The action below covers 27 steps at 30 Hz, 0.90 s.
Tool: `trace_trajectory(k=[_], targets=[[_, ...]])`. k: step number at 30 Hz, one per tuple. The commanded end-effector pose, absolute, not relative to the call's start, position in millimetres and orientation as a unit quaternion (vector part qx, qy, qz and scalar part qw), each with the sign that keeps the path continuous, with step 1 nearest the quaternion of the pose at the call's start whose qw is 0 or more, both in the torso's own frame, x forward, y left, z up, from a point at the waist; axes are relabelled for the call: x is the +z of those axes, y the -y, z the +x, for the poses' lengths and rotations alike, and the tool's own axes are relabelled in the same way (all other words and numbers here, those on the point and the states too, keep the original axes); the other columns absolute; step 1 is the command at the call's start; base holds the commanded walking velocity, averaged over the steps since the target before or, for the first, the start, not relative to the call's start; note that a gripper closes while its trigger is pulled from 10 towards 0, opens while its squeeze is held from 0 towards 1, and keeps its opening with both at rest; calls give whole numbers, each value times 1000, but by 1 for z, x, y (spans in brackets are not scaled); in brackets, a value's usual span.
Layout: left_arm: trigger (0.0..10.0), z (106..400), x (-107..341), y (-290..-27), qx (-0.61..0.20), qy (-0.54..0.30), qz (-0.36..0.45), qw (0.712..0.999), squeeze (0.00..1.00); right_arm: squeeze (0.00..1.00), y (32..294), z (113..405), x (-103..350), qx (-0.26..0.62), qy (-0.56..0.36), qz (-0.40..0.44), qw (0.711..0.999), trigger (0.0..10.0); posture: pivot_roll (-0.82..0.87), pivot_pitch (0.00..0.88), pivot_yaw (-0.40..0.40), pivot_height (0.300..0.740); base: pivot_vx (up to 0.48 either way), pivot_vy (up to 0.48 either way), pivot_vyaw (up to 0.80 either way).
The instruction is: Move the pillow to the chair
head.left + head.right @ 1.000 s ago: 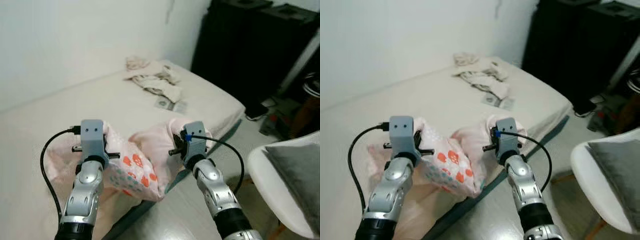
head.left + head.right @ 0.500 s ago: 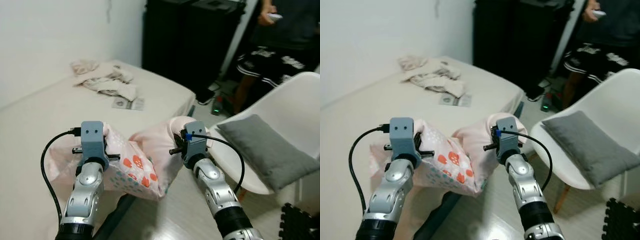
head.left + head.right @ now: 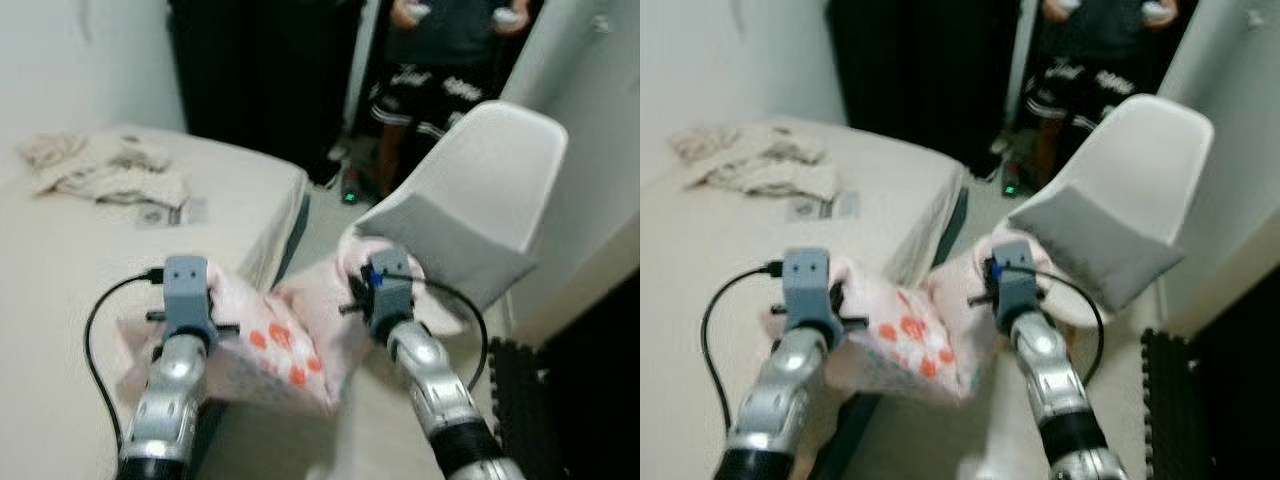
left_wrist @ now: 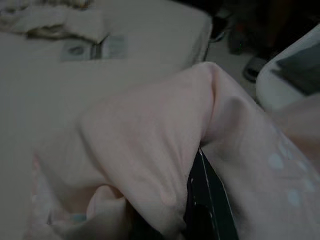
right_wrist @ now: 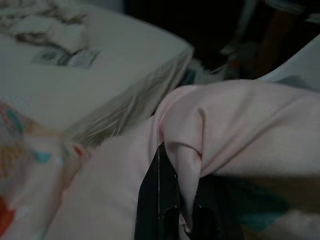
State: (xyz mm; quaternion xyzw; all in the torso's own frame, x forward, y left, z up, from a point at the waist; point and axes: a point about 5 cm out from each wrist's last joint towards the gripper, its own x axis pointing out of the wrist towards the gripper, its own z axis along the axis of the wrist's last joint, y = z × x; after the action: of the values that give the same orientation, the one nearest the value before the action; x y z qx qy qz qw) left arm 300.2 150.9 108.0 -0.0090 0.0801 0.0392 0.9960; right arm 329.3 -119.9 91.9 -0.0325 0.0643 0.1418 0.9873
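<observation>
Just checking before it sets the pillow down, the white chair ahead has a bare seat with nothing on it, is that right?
Not quite. The white chair is ahead, but its seat is not bare: a grey cushion lies on it, as the left eye view shows. Both tools, left tool and right tool, hold the pillow.
</observation>
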Motion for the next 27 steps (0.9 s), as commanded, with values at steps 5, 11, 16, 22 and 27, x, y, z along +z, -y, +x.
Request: trace_trajectory(k=[5,11,16,22,27], targets=[[10000,299,108,-150,32,-68,11,997,0,0,110,328,96,157,-48,-30,986,10000,28,85,-46,740,0,0,-800],[10000,298,108,-150,30,-70,11,997,0,0,113,327,93,152,-54,-31,986,10000,34,84,-36,740,0,0,-800],[10000,300,109,-151,25,-69,21,997,0,0,113,327,90,145,-56,-28,987,10000,42,82,-18,740,0,0,-800],[10000,302,105,-153,15,-83,33,996,0,0,111,324,85,133,-62,-19,989,10000,46,81,18,740,0,0,-800],[10000,304,104,-150,2,-86,44,995,0,0,116,323,83,121,-64,-17,990,10000,41,81,27,740,0,0,-800]])
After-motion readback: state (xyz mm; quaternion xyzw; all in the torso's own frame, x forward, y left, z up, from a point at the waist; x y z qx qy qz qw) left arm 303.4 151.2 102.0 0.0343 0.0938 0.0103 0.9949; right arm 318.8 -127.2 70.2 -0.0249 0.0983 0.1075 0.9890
